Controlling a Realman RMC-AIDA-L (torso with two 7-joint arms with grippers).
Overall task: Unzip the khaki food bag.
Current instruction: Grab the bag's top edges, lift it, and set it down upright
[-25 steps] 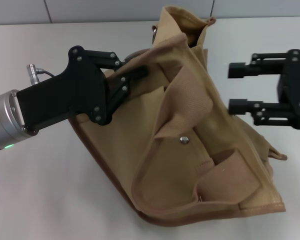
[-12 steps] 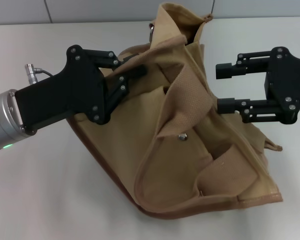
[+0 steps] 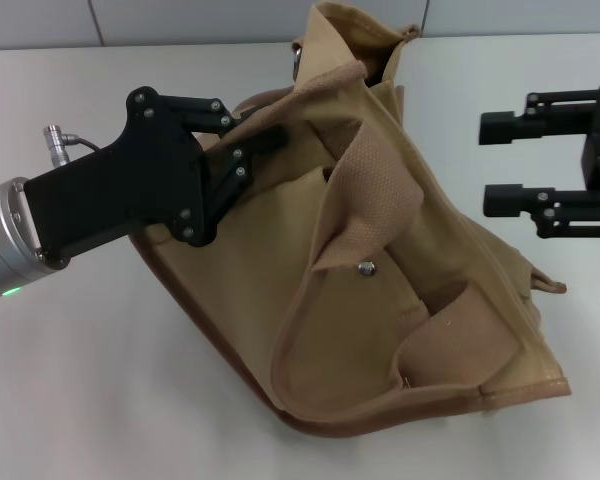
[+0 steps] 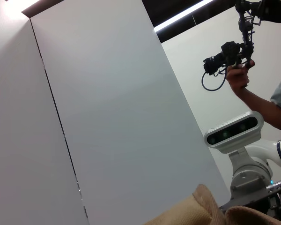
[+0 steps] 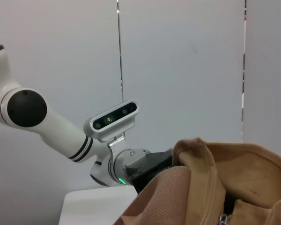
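Observation:
The khaki food bag (image 3: 380,300) lies tilted on the white table (image 3: 90,380) in the head view, its mouth toward the far side. A wide webbing handle (image 3: 380,190) crosses its front above the silver snap (image 3: 366,267). My left gripper (image 3: 265,135) is shut on the bag's upper left edge. My right gripper (image 3: 485,164) is open to the right of the bag, apart from it, with nothing between its fingers. The bag's top also shows in the right wrist view (image 5: 234,173) and as a strip of cloth in the left wrist view (image 4: 196,213).
The table's far edge meets a grey wall (image 3: 180,20). The left arm's silver wrist (image 3: 5,240) lies over the table's left side. The left wrist view shows a person holding a camera rig (image 4: 234,51) behind the right arm's wrist camera.
My right gripper came in close to the bag's right side, then drew back to the right. My left gripper stayed almost still, holding the bag's edge.

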